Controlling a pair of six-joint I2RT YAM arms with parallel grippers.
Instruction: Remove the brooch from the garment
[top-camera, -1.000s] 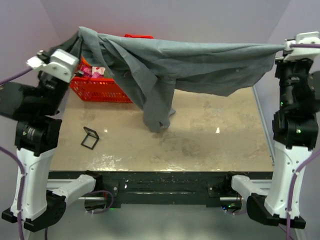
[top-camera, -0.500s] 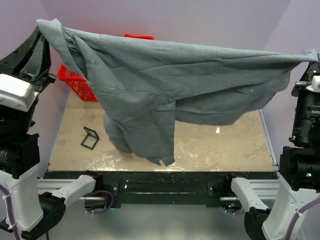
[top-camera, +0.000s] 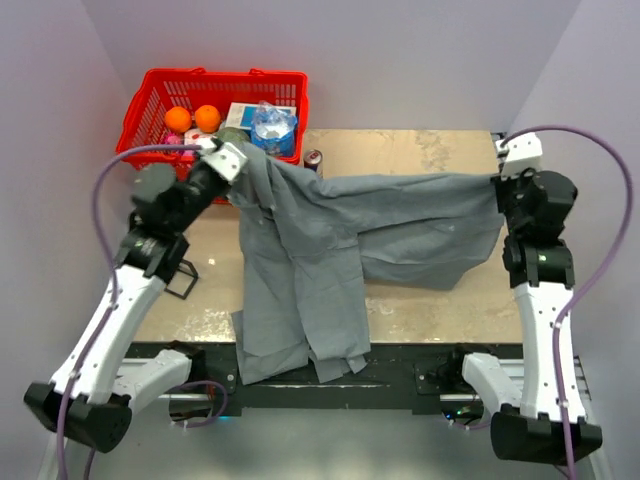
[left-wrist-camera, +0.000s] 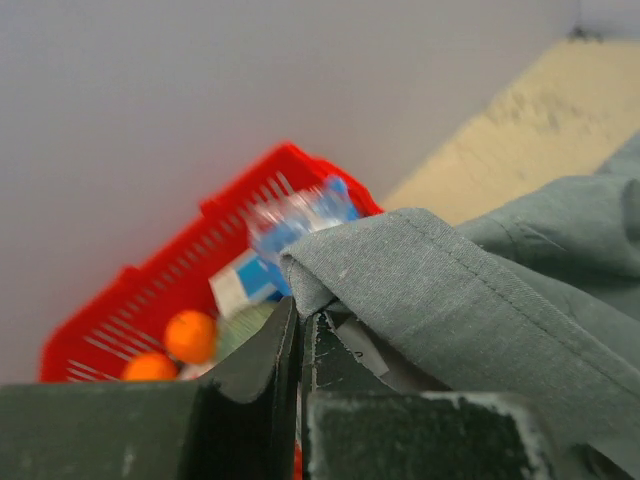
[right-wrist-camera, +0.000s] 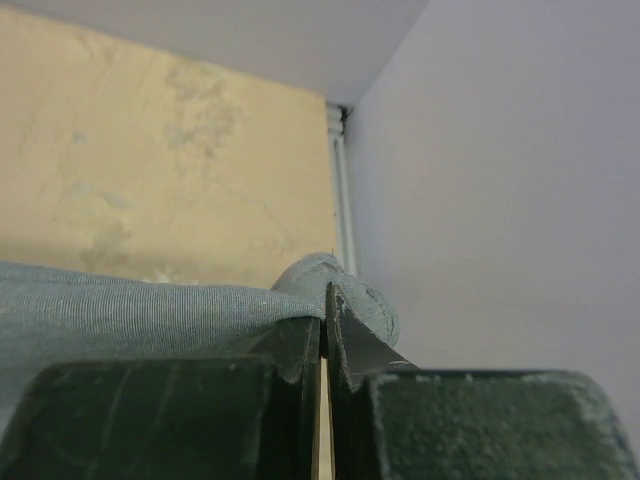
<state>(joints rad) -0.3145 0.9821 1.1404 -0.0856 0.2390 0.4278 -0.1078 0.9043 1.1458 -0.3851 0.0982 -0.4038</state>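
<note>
since half a second ago both arms have dropped. the grey shirt (top-camera: 330, 235) hung high like a curtain then and hid the far side. now it lies spread low over the table (top-camera: 420, 150), and the red basket (top-camera: 225, 72) in the far left corner is in full view.

the left gripper (top-camera: 232, 170) sits just in front of the basket. its fingers are pressed nearly together on a folded edge of the shirt, and in the left wrist view the cloth wraps over the fingertips. the right gripper (top-camera: 497, 183) is at the right edge of the table, clamped tight on a small bunched corner of the same shirt. between the two the cloth runs as a loose band across the middle of the table. the body of the shirt trails down from the left side and hangs over the near edge.

the brooch cannot be seen in any view, so i cannot tell where it sits on the shirt.

in the basket are two oranges (top-camera: 178, 118), a blue and white box (top-camera: 243, 113) and a crumpled plastic bag (top-camera: 272, 125). a drink can (top-camera: 313, 158) stands on the table just beside the basket, touching the shirt's far edge.
</note>
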